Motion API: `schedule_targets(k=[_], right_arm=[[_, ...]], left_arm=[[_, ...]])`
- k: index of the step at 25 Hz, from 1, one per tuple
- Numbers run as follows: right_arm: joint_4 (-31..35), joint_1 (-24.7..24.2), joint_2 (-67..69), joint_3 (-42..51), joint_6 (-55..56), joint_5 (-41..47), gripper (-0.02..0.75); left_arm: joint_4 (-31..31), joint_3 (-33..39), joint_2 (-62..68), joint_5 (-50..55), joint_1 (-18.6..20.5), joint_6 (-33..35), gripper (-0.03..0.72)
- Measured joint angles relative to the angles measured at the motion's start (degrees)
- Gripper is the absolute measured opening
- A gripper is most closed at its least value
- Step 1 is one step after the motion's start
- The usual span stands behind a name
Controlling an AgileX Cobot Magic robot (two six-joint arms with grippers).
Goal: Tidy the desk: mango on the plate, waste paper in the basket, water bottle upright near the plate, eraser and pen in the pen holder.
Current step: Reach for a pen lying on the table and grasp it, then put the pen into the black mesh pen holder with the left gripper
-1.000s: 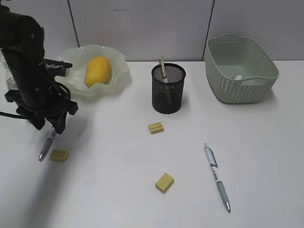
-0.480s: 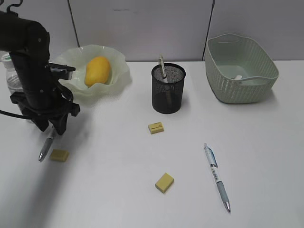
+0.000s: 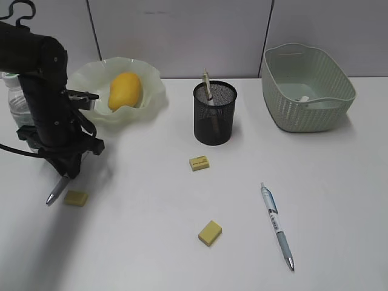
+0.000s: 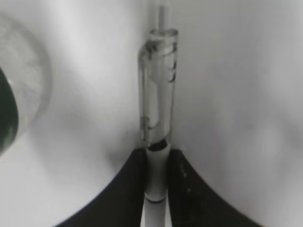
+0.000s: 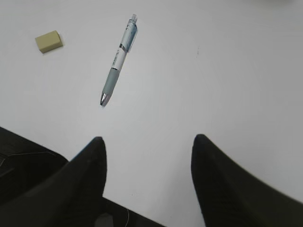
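1. Leftmost, the clear plastic water bottle (image 3: 17, 103) with a green cap stands upright behind the black left arm.
2. The left claw (image 3: 65, 171) is clamped narrowly on a clear-barrelled pen (image 4: 157, 113) whose tip touches the white surface (image 3: 151, 242).
3. The yellow-orange oval mango (image 3: 125, 90) lies in the wavy-rimmed pale green plate (image 3: 151, 100).
4. The black mesh pen holder (image 3: 214, 113) holds one pen.
5. The sage-green woven-texture basket (image 3: 307, 88) stands far right.
6. The right claw (image 5: 147, 146) hangs wide, empty, near a blue-white pen (image 5: 119, 58).
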Motion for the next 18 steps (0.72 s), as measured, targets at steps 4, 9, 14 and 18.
schedule_targets(k=[4, 9, 14, 18], right_arm=[[0.0, 0.0, 0.0, 0.0, 0.0, 0.0, 0.459], [0.0, 0.0, 0.0, 0.0, 0.0, 0.0, 0.459], [0.0, 0.0, 0.0, 0.0, 0.0, 0.0, 0.459], [0.0, 0.0, 0.0, 0.0, 0.0, 0.0, 0.459]], left_arm=[[0.0, -0.1, 0.0, 0.1, 0.0, 0.0, 0.1], [-0.6, 0.0, -1.1, 0.6, 0.0, 0.0, 0.1], [-2.0, 0.0, -5.6, 3.4, -0.2, 0.0, 0.1], [-3.8, 0.1, -10.7, 3.2, -1.9, 0.0, 0.1]])
